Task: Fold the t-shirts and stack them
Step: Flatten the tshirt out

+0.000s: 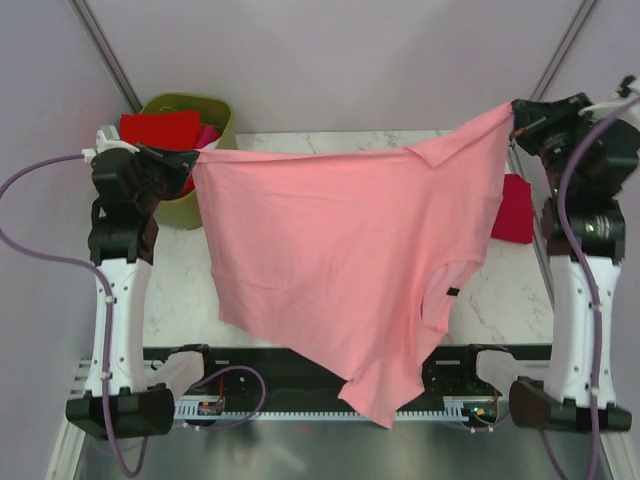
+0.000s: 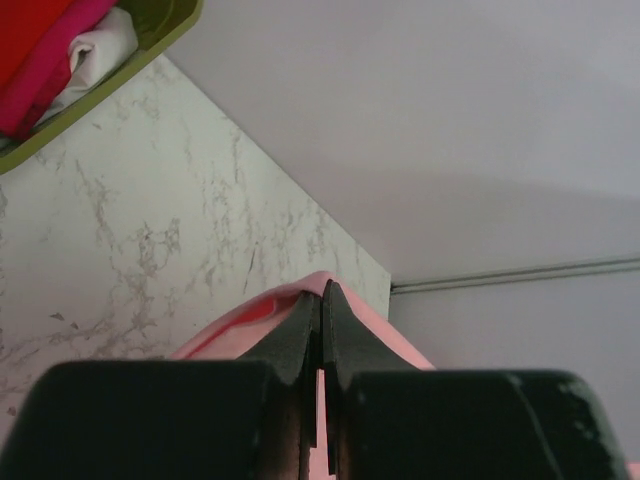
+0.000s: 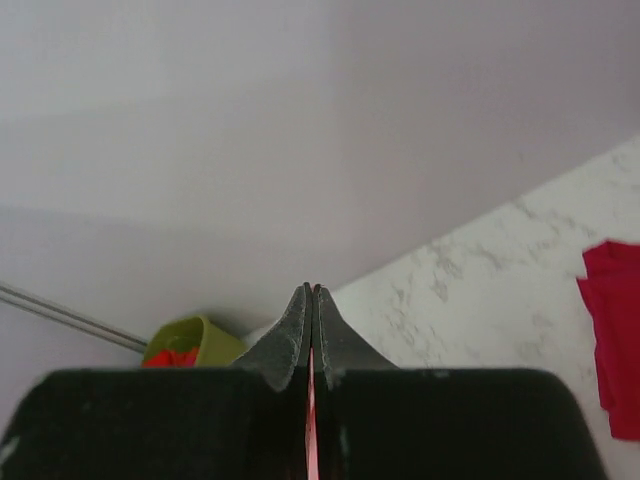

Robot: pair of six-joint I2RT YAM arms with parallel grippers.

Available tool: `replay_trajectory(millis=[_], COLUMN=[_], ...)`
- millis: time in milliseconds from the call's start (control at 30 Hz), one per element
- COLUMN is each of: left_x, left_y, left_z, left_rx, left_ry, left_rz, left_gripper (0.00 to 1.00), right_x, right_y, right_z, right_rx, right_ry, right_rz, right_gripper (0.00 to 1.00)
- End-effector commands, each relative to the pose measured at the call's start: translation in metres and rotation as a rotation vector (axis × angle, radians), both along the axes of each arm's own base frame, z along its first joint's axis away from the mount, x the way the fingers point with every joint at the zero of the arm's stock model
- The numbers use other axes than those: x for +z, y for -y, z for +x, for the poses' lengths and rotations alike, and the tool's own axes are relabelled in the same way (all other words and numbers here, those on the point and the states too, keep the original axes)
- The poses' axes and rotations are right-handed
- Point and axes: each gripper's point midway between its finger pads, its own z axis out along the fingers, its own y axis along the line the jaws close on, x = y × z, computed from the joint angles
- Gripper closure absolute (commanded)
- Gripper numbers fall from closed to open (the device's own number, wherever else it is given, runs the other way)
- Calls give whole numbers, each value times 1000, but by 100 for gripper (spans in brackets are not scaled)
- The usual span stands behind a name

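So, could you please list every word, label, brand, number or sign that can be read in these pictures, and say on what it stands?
No text can be read in any view.
Small dark tag on the light pink t-shirt: too small to read.
Green basket: no print visible.
Marble table: no print visible.

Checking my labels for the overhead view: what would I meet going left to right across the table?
olive-green basket → light pink t-shirt → dark crimson t-shirt
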Motion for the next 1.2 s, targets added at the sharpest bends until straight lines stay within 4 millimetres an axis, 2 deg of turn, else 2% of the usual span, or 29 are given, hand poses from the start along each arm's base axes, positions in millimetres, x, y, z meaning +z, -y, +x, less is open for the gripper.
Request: replay_trajectory(millis=[0,67,100,133,167,200,233,267,300,333,367,400,433,467,533,567,600,667,700,733,800,833,900,933,1000,1033,1100,1133,1167], left_x=[-11,-6,-17,-1,7,17,39,55,67,115,116,122,144,151,171,166,157,142,133,105,85,45,20,-15,-40,-73,-100,-128,-141], left_y=[4,10,12,15,17,20,20,19,20,19,17,16,13,17,22,24,25,23,22,22,22,21,20,20,24,26,29,33,36], left_z=[45,64,81,91,99,105,119,123,127,121,135,136,142,143,144,151,155,158,161,171,169,175,176,175,173,169,165,159,156], left_rx=[-38,-65,-77,-88,-100,-122,-131,-132,-139,-146,-157,-161,-167,-204,-240,-256,-266,-263,-262,-266,-266,-261,-259,-257,-272,-279,-290,-298,-307], left_ry=[21,43,12,43,53,71,110,139,156,255,248,233,276,290,346,339,325,304,292,252,236,167,158,95,88,29,-4,-55,-75], left_rz=[-48,-57,-65,-67,-71,-72,-69,-69,-69,-52,-46,-54,-82,-98,-105,-108,-105,-80,-72,-75,-54,-64,-51,-62,-63,-79,-87,-95,-96], left_gripper=[98,98,98,98,98,98,98,98,98,98,98,98,98,98,98,98,98,98,98,98,98,98,98,98,98,98,98,98,98], right_x=[-44,-45,-55,-38,-31,-35,2,13,13,54,67,68,96,106,107,109,92,78,48,36,18,-26,-53,-97,-127,-159,-194,-204,-215], right_y=[-7,-7,-10,-13,-14,-15,-19,-19,-16,-10,-11,-5,-1,1,10,8,9,7,8,6,2,5,4,7,8,7,7,6,6], right_z=[53,71,90,94,101,120,116,119,134,123,120,132,118,116,120,118,124,127,133,134,129,139,135,141,138,138,135,135,134], right_rx=[73,91,118,138,152,167,195,204,212,211,249,260,295,313,334,364,368,389,393,402,419,415,406,385,371,366,358,354,349], right_ry=[-123,-127,-156,-121,-111,-128,-53,-34,-40,53,77,76,140,170,181,203,168,160,104,90,84,1,-33,-114,-160,-219,-280,-298,-322], right_rz=[66,71,83,78,77,79,70,70,80,63,90,109,114,114,132,128,146,134,162,167,158,201,209,240,250,272,289,285,288], right_gripper=[100,100,100,100,100,100,100,100,100,100,100,100,100,100,100,100,100,100,100,100,100,100,100,100,100,100,100,100,100])
